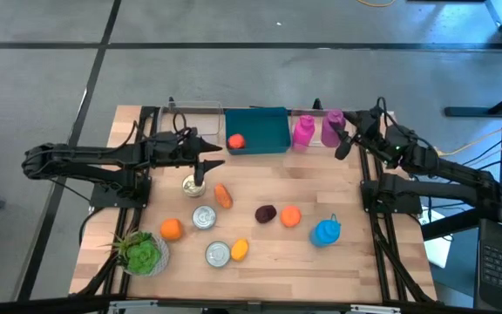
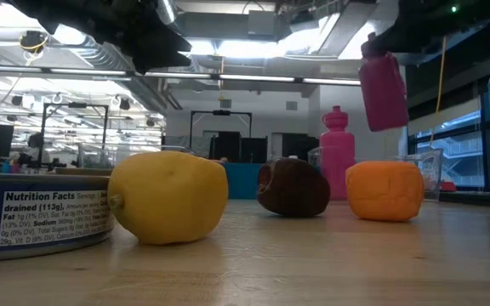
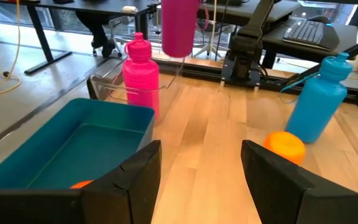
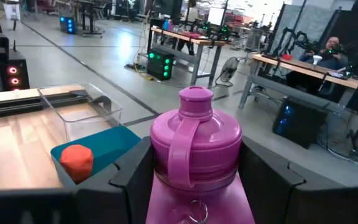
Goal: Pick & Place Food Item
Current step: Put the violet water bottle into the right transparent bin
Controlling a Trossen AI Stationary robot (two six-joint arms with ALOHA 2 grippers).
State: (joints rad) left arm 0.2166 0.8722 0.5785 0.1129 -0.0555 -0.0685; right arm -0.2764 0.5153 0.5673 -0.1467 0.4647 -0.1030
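My right gripper [image 1: 345, 139] is at the table's far right, shut on a purple bottle [image 4: 196, 134] that hangs in the air [image 2: 384, 85]. Beside it a pink bottle [image 1: 303, 131] stands upright in a clear box. A teal bin [image 1: 255, 131] at the far edge holds a red-orange food item [image 1: 235, 140]. My left gripper [image 3: 201, 180] is open and holds nothing. It hovers near the bin's left end [image 1: 209, 164], above a can [image 1: 193, 184]. A carrot [image 1: 223, 195], a dark fruit [image 1: 266, 214], an orange [image 1: 290, 215] and a lemon [image 1: 240, 249] lie on the table. My right gripper pinches the purple bottle's body just below its lid [image 4: 160, 171], one finger [image 4: 132, 177] on each of two opposite sides. The fingers come about level from the table's right side. The bottle hangs roughly upright, lid up, its base [image 2: 390, 126] clear of the table.
A blue bottle [image 1: 326, 231] stands at the near right. Two cans [image 1: 203, 217] [image 1: 218, 253], another orange [image 1: 172, 228] and a lettuce [image 1: 142, 253] sit at the near left. A clear box [image 1: 194, 118] stands left of the bin. Bare wood lies mid-table, between the bin and the fruit.
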